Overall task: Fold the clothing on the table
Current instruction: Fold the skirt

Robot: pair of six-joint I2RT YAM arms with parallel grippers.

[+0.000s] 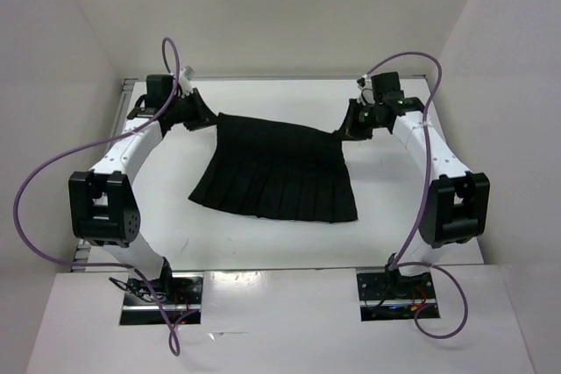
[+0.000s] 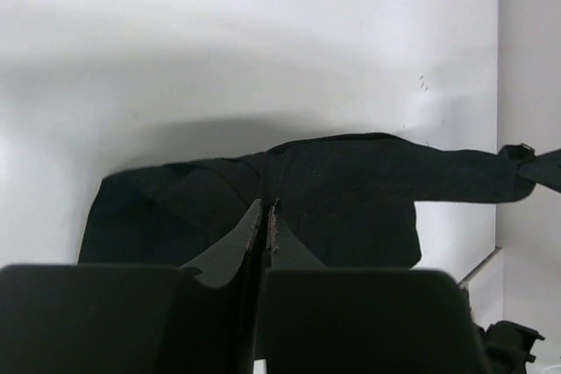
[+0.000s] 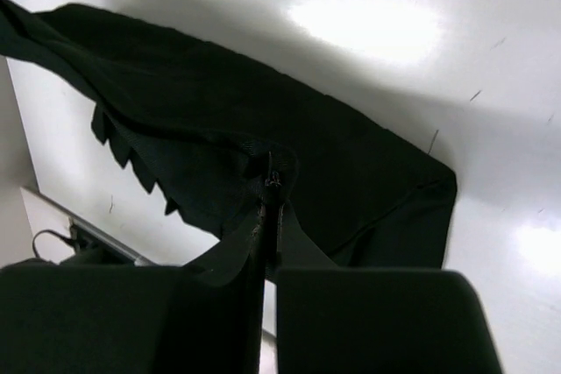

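- left gripper [image 1: 198,116]: jaws pressed together, pinching 1 corner of the waistband [image 1: 276,126] of the clothing [image 1: 276,172]; in its wrist view black fabric sits right at the fingertips [image 2: 252,227] and spreads away in front of them
- right gripper [image 1: 349,131]: also clamped tight, holding the opposite waistband corner; cloth bunches at its tips and trails off to its left side
- clothing position: stretched between the 2 grippers, waistband pulled fairly straight from one to the other, body falling away from both toward the arm bases; hem [image 1: 280,209] lies on the table [image 1: 263,247] on the base side of the grippers (how much of the skirt is off the surface, cannot tell)
- handling, judged: light, soft, limp fabric with no stiffness; it sags wherever it is unsupported, so the 2 grips need to move together or it skews
- pleats will likely fan out or bunch when dragged; matte cloth on a smooth tabletop should slide easily, not snag
- not fragile; main risk is a thin pinch slipping out of shut jaws under tension
- where to hold: waistband corners look right, thickest and firmest edge (better than the loose hem)
- next, judged: let go of the waistband corners with both grippers
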